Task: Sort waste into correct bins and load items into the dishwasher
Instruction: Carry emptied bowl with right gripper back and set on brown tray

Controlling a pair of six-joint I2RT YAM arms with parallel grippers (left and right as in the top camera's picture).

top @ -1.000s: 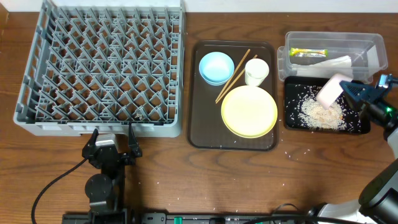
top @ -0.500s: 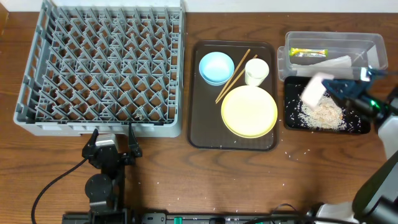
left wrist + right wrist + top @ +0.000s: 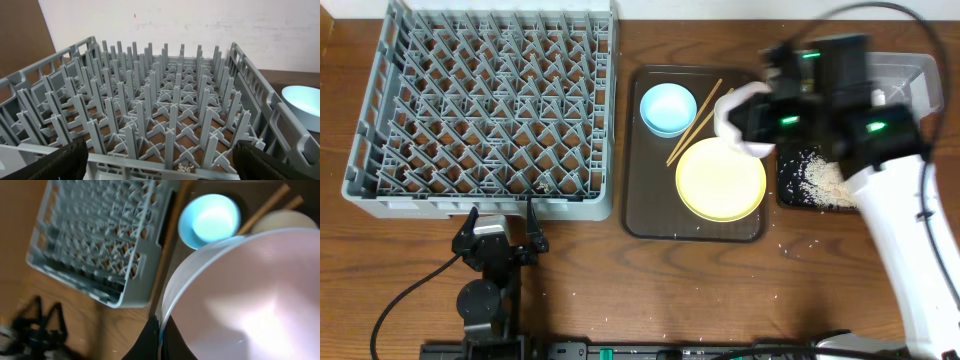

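R fingers (image 3: 154, 332) pinch the white bowl (image 3: 240, 295) by its rim, thin edge grip, bowl tipped and hanging over the tray (image 3: 650, 215) just by the cup (image 3: 285, 217). L fingers (image 3: 534, 235) are spread wide, empty, parked at the rack's (image 3: 485, 110) near edge.

Risks:
- Rim-only grip: the bowl could swing or slip out on a fast move, landing on the plate (image 3: 720, 180) or blue bowl (image 3: 668, 108).
- Can't tell if the bowl is fully clean. Any rice left could drop on the tray or surface instead of the black bin (image 3: 815, 180).
- A low pass could clip the cup or knock the chopsticks (image 3: 695, 120), which lie slanted btwn blue bowl and cup.
- The rack wall and pegs need clearing. Set down flat on peg tips, the bowl may tip over.

Nearby: 1 plate, 1 blue bowl, cup and chopsticks all on the tray, btwn the bowl and the rack. The rack looks empty. The R arm hides most of the clear tub (image 3: 920, 70).
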